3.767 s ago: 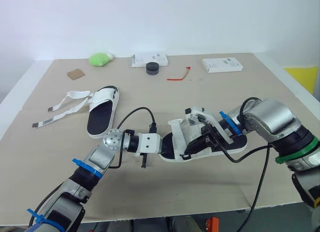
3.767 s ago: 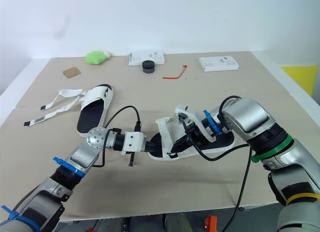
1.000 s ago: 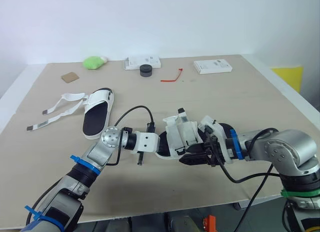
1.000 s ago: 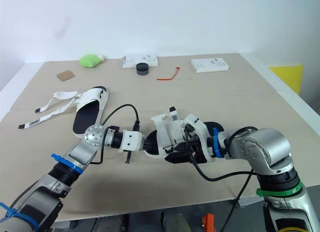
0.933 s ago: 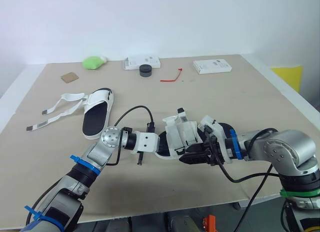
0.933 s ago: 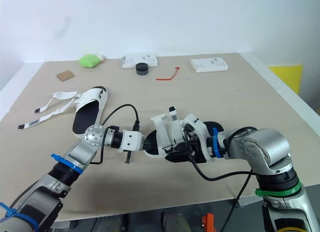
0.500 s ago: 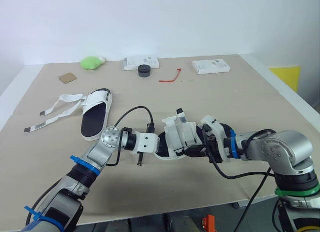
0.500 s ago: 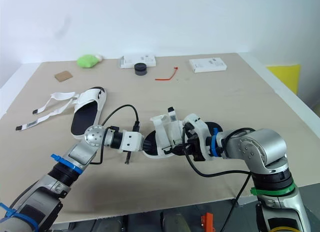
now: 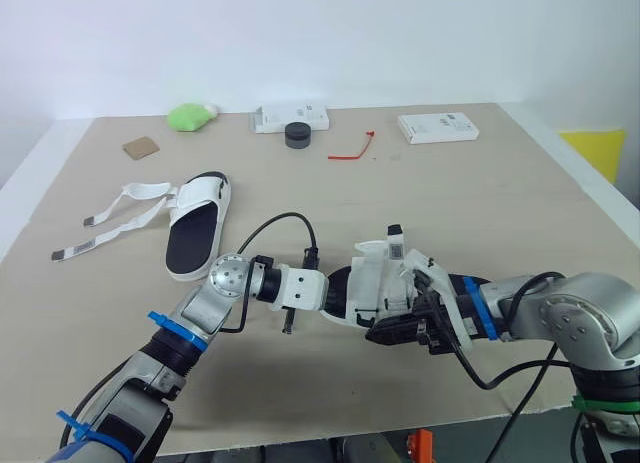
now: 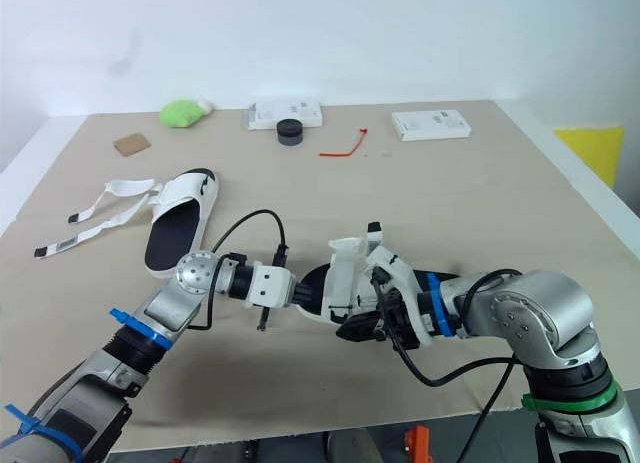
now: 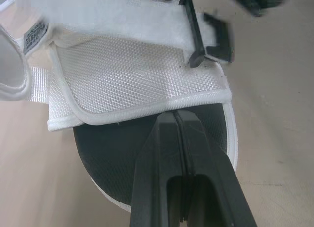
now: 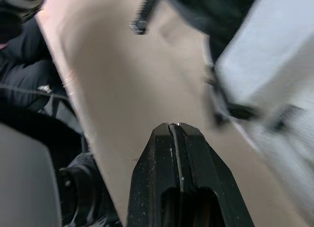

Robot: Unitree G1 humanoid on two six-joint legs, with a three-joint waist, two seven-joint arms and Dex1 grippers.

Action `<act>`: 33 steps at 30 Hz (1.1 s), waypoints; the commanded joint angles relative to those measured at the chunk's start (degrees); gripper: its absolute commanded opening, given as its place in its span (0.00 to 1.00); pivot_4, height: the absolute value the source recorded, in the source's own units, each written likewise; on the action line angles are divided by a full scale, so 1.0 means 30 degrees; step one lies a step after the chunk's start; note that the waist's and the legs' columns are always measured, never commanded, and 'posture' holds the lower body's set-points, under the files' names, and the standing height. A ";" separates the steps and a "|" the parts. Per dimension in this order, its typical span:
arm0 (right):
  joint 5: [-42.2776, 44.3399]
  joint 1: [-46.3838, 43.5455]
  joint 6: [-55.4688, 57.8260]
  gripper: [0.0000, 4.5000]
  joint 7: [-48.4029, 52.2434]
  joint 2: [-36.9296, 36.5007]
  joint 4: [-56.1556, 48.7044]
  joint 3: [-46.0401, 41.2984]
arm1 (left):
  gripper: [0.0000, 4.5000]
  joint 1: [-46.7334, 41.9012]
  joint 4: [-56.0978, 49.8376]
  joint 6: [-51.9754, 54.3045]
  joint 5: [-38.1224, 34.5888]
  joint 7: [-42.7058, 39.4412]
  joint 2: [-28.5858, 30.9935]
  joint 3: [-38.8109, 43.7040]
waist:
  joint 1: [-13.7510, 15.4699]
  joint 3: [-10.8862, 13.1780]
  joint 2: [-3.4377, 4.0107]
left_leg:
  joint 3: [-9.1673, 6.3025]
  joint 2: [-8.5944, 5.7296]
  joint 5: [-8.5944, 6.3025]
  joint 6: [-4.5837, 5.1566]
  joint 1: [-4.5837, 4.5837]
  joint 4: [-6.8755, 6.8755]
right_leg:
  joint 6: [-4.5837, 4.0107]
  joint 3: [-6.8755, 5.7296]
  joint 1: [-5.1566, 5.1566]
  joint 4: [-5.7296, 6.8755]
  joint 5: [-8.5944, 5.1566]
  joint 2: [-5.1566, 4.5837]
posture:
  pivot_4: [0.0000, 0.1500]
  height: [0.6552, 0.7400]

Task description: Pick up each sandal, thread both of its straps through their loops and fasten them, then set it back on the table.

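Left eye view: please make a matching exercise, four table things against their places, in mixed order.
1. green lump
2. red tie
3. black cap
4. sandal with loose straps

A. left side, nearer than the brown card
B. just in front of the left white box
C. far edge, left of both white boxes
D. between the black cap and the right white box

Pairs: 1-C, 2-D, 3-B, 4-A.

Silver-grey arms [image 9: 590, 308] wear blue ties [image 9: 165, 328], black cables [image 9: 288, 216], one green band [image 10: 568, 400].
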 commanded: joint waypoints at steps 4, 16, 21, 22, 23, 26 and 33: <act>0.0558 0.0035 -0.1005 0.02 0.0638 -0.0984 -0.0801 -0.0034 | 0.00 0.0508 0.0910 0.0544 0.0857 -0.0146 0.0357 -0.0806 | 0.0002 0.0021 0.0006 | 0.0001 0.0001 0.0000 0.0000 0.0000 0.0012 | -0.0046 0.0000 -0.0001 -0.0001 -0.0023 -0.0002 | 1.00 1.00; 0.0731 0.1050 -0.2443 0.61 0.1221 -0.2951 -0.2111 -0.0205 | 0.00 0.0619 0.0678 0.0681 0.0795 -0.0203 0.0475 -0.0837 | 0.0022 0.0026 0.0009 | -0.0003 0.0000 0.0000 -0.0001 -0.0003 0.0007 | -0.0010 -0.0008 0.0002 -0.0002 -0.0004 -0.0002 | 1.00 1.00; 0.1438 0.1679 -0.1655 0.82 -0.0237 -0.2211 -0.1737 -0.0939 | 0.00 0.0647 0.0608 0.0811 0.0722 -0.0197 0.0437 -0.0837 | 0.0011 0.0028 0.0007 | -0.0019 0.0007 0.0000 -0.0001 0.0000 0.0011 | -0.0022 -0.0024 0.0011 -0.0002 -0.0009 0.0006 | 1.00 1.00; 0.1384 0.1613 -0.1577 0.82 -0.0646 -0.1943 -0.1504 -0.1008 | 0.00 0.0653 0.0593 0.0823 0.0715 -0.0200 0.0434 -0.0839 | 0.0007 0.0027 0.0007 | -0.0011 0.0006 0.0000 -0.0001 0.0002 0.0016 | -0.0022 -0.0017 0.0009 -0.0002 -0.0008 0.0005 | 1.00 1.00; 0.1285 0.1423 -0.1417 0.82 -0.1199 -0.1475 -0.1066 -0.1118 | 0.00 0.0651 0.0579 0.0845 0.0701 -0.0214 0.0425 -0.0842 | 0.0015 0.0028 0.0006 | -0.0009 0.0006 0.0000 -0.0001 0.0004 0.0019 | -0.0022 -0.0015 0.0010 -0.0001 -0.0006 0.0005 | 1.00 1.00; 0.1141 0.1033 -0.1178 0.82 -0.2120 -0.0680 -0.0284 -0.1286 | 0.00 0.0619 0.0583 0.0889 0.0672 -0.0237 0.0400 -0.0847 | 0.0015 0.0031 0.0000 | -0.0012 0.0005 0.0001 -0.0001 0.0002 0.0031 | -0.0033 -0.0014 0.0013 -0.0002 -0.0003 0.0007 | 1.00 1.00; 0.0679 0.0495 -0.1469 0.82 -0.2901 -0.0261 0.0606 -0.1149 | 0.00 0.0657 0.0389 0.1078 0.0635 -0.0279 0.0422 -0.0839 | 0.0007 0.0032 0.0001 | -0.0012 0.0008 0.0005 0.0002 0.0005 0.0049 | -0.0058 -0.0013 0.0017 -0.0002 0.0016 0.0009 | 1.00 1.00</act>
